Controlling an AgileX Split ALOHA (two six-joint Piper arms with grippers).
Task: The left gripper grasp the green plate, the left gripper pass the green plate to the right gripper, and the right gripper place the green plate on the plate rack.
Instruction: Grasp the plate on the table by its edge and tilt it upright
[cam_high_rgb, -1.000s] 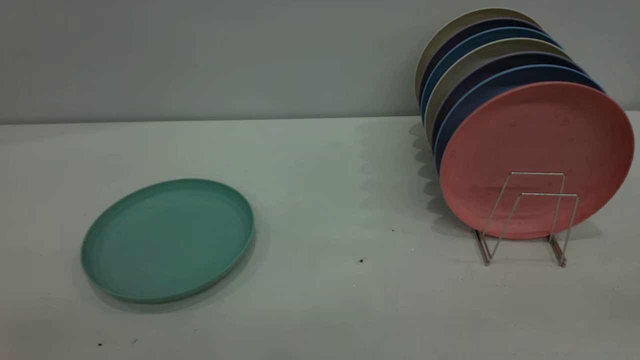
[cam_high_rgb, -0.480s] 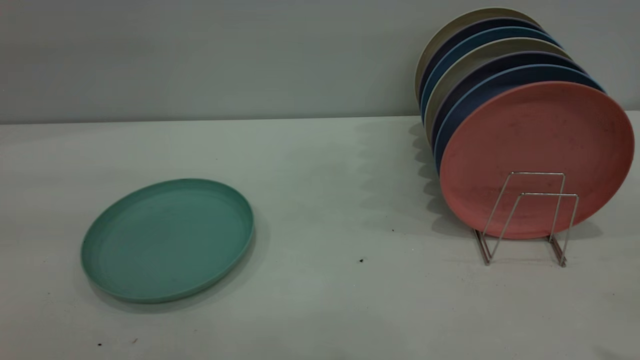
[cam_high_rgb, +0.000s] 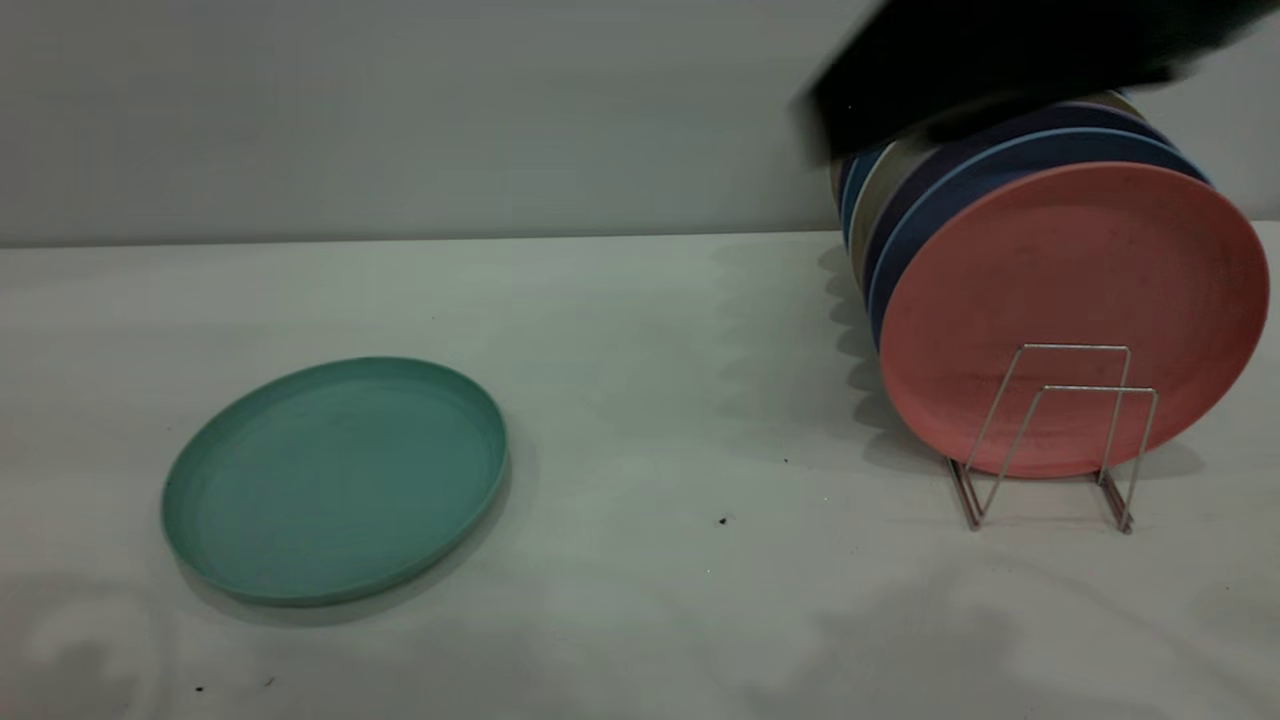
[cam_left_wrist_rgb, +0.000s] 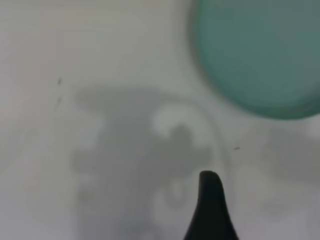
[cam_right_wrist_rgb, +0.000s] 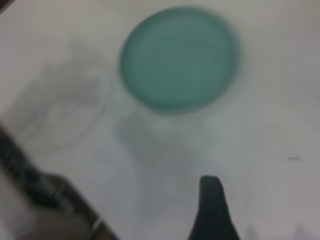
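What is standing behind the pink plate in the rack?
Behind the pink plate, the plate rack holds more upright plates: dark blue and beige rims show. A blurred black arm covers their tops, so the count stays unclear.

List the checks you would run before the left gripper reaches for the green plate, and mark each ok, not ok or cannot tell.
1. Green plate lies flat on the table, nothing on it: ok.
2. Left gripper is off the plate, above bare table beside it: ok.
3. Left gripper open for the rim: cannot tell, only one finger shows.
4. Plate rack has empty front loops ahead of the pink plate: ok.
5. Right gripper is away from the plate: ok.
6. Right gripper open for the handover: cannot tell.
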